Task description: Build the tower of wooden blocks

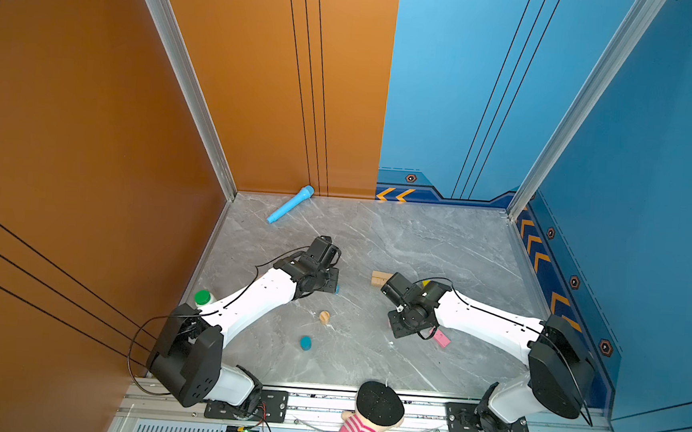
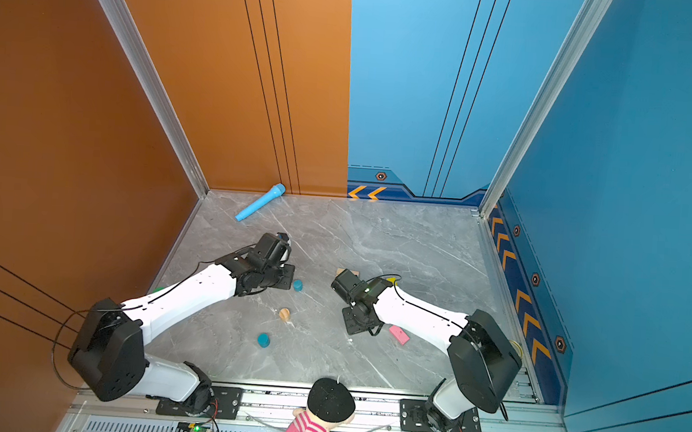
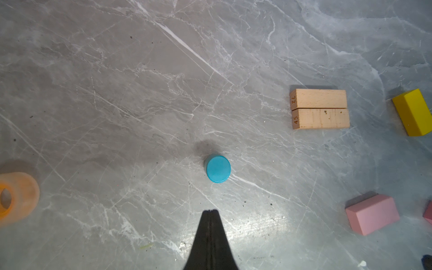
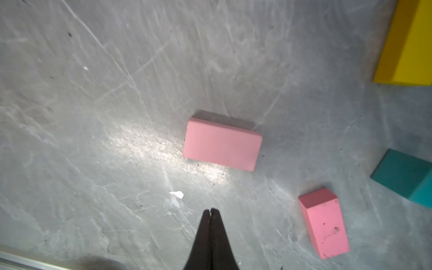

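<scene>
The wood blocks lie scattered on the grey marble table; the tower is out of view. In the left wrist view my left gripper is shut and empty, a short way from an upright blue cylinder. Two tan bars lie side by side beyond it, near a yellow bar. My right gripper is shut on nothing, hanging short of a flat pink bar. A second pink bar and a teal cube lie off to one side. A tan cylinder and another blue cylinder sit between the arms.
A light-blue toy microphone lies by the back wall. A white bottle with a green cap stands behind the left arm. A doll with a black hat leans at the front rail. A translucent orange ring lies near the left gripper.
</scene>
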### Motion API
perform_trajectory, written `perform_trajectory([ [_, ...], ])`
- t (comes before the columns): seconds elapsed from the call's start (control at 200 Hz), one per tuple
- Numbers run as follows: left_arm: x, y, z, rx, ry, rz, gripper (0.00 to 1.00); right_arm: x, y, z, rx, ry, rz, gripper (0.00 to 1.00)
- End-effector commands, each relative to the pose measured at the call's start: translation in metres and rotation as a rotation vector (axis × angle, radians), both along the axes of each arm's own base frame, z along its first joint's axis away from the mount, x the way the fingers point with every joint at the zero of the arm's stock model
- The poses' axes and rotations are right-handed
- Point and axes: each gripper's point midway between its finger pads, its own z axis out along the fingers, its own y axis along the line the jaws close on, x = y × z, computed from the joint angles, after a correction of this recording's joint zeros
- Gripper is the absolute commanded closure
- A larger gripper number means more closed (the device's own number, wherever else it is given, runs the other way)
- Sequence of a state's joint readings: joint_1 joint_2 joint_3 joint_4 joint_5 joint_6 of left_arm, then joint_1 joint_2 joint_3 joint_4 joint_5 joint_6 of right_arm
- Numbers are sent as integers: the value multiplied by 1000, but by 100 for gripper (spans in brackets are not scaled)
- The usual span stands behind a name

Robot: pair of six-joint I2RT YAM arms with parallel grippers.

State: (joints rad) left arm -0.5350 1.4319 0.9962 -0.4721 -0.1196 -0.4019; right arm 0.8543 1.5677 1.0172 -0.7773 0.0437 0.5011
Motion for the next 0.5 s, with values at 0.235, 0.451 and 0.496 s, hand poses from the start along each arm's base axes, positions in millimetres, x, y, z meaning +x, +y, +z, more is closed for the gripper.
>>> perform_trajectory([
  [0.235, 7, -3, 4, -16, -5, 3, 100, -4, 10, -41, -14, 63, -10, 100],
  [0.451, 14, -9, 7, -22, -6, -4, 100, 6, 18, -45, -6, 48, -30, 100],
  [0.496, 14, -10, 6, -21, -5, -6, 100, 9, 19, -45, -3, 42, -36, 100],
])
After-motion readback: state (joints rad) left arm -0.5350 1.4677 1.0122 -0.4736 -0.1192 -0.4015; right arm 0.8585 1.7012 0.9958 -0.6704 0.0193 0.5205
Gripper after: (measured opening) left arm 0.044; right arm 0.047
